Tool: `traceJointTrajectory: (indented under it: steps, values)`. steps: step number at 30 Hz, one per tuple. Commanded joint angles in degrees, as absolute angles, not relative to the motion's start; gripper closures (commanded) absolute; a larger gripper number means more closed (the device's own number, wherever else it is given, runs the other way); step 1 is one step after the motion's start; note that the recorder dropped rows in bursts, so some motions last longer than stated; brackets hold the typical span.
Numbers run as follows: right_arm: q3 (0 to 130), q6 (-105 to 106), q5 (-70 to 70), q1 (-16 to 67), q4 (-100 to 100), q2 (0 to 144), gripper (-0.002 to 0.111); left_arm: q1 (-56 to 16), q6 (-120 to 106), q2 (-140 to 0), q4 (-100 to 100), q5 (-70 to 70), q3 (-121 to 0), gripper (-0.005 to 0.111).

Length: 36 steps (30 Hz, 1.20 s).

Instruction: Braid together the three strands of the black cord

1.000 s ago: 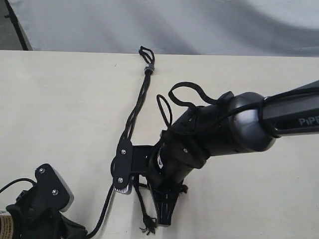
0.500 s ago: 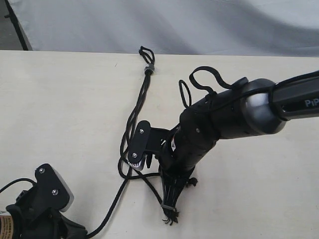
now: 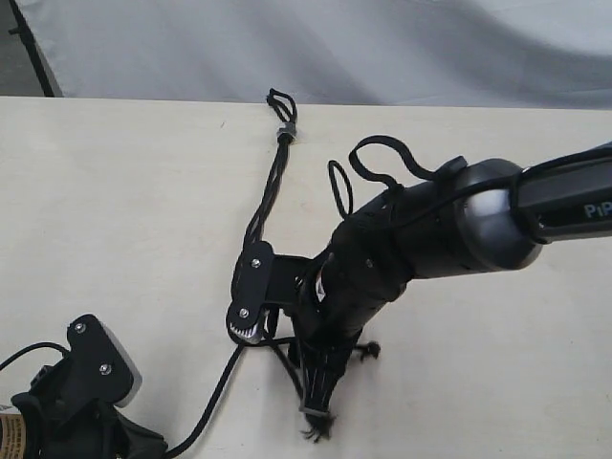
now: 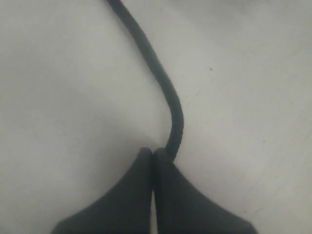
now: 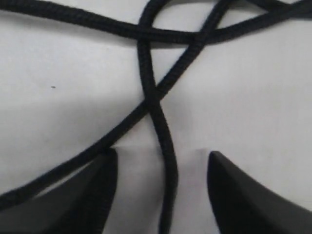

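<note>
Right gripper [image 5: 161, 156] gapes empty, a thin black round cord strand [image 5: 167, 144] running lengthwise between my jaws, lower centre; left gripper [image 4: 154, 152] pinches a second strand [image 4: 165, 87].

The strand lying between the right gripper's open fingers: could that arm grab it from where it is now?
Probably yes. The right gripper is open with that strand running straight between its jaws, nothing covering it. A second strand crosses by one jaw and might get pinched too.
</note>
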<state>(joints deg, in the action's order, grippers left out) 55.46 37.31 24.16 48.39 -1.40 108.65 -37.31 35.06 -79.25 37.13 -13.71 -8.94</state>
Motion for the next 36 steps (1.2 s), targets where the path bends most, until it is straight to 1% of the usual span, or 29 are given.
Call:
traceJointTrajectory:
  steps: [1, 5, 8, 11, 16, 18, 19, 21, 25, 27, 28, 36]
  values:
    - [54.6, 32.4, 27.3, 49.4, -1.0, 105.4, 0.039, -37.2, 35.1, -79.2, 36.8, -13.5, -8.5, 0.107]
    - [54.6, 27.3, 28.8, 49.4, -2.1, 98.2, 0.039, -37.2, 35.1, -79.2, 36.8, -13.5, -8.5, 0.107]
    - [54.6, 27.8, 32.3, 49.6, -6.4, 95.3, 0.039, -37.2, 35.1, -79.2, 36.8, -13.5, -8.5, 0.107]
    - [54.4, 27.8, 34.3, 49.6, -6.8, 95.0, 0.039, -37.2, 35.1, -79.2, 36.8, -13.5, -8.5, 0.107]
    - [52.1, 26.2, 33.3, 49.6, -9.7, 97.4, 0.04, -37.2, 35.1, -79.2, 36.8, -13.5, -8.5, 0.107]
    - [50.9, 26.2, 33.0, 50.1, -11.7, 98.5, 0.044, -37.2, 35.1, -79.2, 36.8, -13.5, -8.5, 0.107]
    - [50.4, 26.2, 32.2, 50.6, -12.5, 99.1, 0.048, -37.2, 35.1, -79.2, 36.8, -13.5, -8.5, 0.107]
    - [49.8, 26.2, 30.0, 51.7, -14.9, 100.2, 0.056, -37.2, 35.1, -79.2, 36.8, -13.5, -8.5, 0.107]
    - [49.9, 26.0, 27.1, 55.3, -15.3, 102.5, 0.077, -37.2, 35.1, -79.2, 36.8, -13.5, -8.5, 0.107]
    - [49.9, 24.8, 25.5, 56.1, -15.3, 103.6, 0.083, -37.2, 35.3, -79.2, 36.8, -13.5, -8.5, 0.107]
    - [49.9, 23.8, 24.9, 56.1, -15.1, 104.1, 0.085, -37.2, 35.3, -79.2, 36.8, -13.5, -8.5, 0.107]
    - [49.9, 21.8, 26.1, 57.0, -16.3, 105.7, 0.085, -37.2, 35.9, -79.2, 36.8, -13.5, -8.5, 0.107]
